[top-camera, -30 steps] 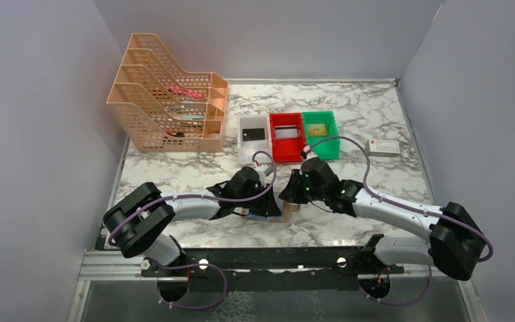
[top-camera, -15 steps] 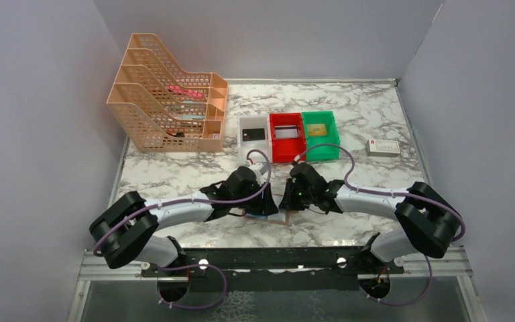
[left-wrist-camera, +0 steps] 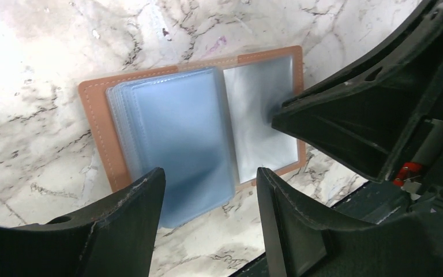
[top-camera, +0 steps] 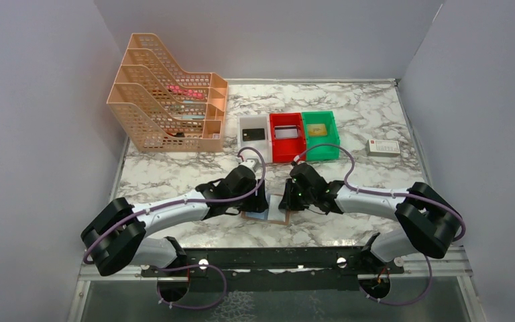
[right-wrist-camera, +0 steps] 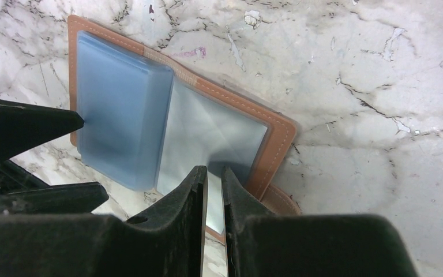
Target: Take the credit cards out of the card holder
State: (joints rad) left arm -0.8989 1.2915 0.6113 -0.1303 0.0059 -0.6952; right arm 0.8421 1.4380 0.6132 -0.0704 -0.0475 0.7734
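Observation:
The tan-brown card holder (top-camera: pixel 273 218) lies spread open on the marble table between my two grippers. The left wrist view shows its stack of pale blue sleeves (left-wrist-camera: pixel 176 135) folded to one side and a clear, empty-looking pocket (left-wrist-camera: pixel 259 115). My left gripper (left-wrist-camera: pixel 210 173) is open and hovers over the near edge of the blue sleeves, holding nothing. My right gripper (right-wrist-camera: pixel 214 170) is shut, with its tips down on the clear pocket (right-wrist-camera: pixel 207 135). No card shows in the holder. A black card (top-camera: pixel 253 133) lies in the white bin.
White (top-camera: pixel 242 146), red (top-camera: pixel 285 148) and green (top-camera: pixel 322 143) bins stand in a row behind the holder, each with a card-like item inside. A peach file rack (top-camera: pixel 167 111) stands at the back left. A small white box with a red mark (top-camera: pixel 383 148) is at the right.
The right gripper came down on the holder's right half. The left gripper drew slightly back toward the far side. The holder now lies more exposed.

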